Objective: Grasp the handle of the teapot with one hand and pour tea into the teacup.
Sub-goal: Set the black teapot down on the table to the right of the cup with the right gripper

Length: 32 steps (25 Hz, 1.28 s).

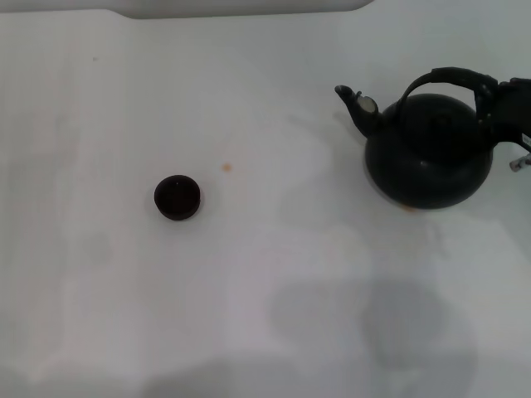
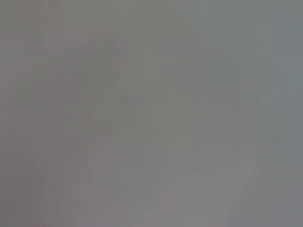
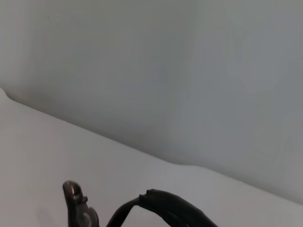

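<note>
The round black teapot [image 1: 427,157] stands upright at the right of the white table, its capped spout [image 1: 355,104] pointing left toward the teacup. The black arched handle [image 1: 440,77] loops over its top. My right gripper [image 1: 487,98] comes in from the right edge and is shut on the right end of the handle. In the right wrist view the spout [image 3: 75,208] and the handle [image 3: 170,208] show close up. The tiny dark teacup [image 1: 177,197] sits alone left of centre, well apart from the teapot. My left gripper is out of view.
The white table [image 1: 265,290] carries a small orange spot [image 1: 226,167] between cup and pot. Its far edge [image 3: 118,142] meets a grey wall. The left wrist view shows only a plain grey surface.
</note>
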Each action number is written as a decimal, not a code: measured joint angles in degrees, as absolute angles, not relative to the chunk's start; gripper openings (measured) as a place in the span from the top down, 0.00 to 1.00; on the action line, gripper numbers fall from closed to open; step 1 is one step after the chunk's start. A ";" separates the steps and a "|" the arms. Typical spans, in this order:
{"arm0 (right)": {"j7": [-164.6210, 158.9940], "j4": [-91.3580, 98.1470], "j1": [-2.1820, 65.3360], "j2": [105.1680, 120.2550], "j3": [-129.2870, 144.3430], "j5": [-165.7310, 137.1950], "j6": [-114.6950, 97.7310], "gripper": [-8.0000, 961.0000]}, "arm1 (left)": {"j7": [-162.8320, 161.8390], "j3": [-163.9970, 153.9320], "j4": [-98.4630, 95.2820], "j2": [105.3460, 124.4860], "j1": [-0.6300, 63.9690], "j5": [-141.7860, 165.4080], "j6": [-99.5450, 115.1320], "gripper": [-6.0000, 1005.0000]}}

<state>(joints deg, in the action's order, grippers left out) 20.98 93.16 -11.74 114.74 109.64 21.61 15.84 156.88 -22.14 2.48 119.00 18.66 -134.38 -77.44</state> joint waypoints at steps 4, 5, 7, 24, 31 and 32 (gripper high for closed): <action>26.52 92.38 -12.11 114.75 108.26 28.02 15.94 0.96 | 156.89 -22.15 2.46 119.00 18.76 -134.38 -77.43 0.11; 27.31 92.36 -12.29 114.81 108.05 28.63 15.95 0.96 | 156.89 -22.14 2.46 119.00 18.76 -134.38 -77.43 0.11; 28.70 92.36 -12.58 114.93 107.65 29.45 16.07 0.96 | 156.88 -22.15 2.45 119.00 18.76 -134.38 -77.42 0.11; 32.09 96.12 -13.06 115.05 106.74 29.70 21.15 0.67 | 156.88 -22.15 1.93 119.01 18.96 -134.38 -77.43 0.11; 33.63 99.40 -14.71 115.14 104.56 31.37 25.55 0.36 | 156.88 -22.15 1.93 119.00 19.39 -134.38 -77.42 0.11; 34.84 100.04 -15.10 115.17 103.90 32.74 26.68 0.34 | 156.88 -22.15 1.93 119.00 19.40 -134.38 -77.42 0.11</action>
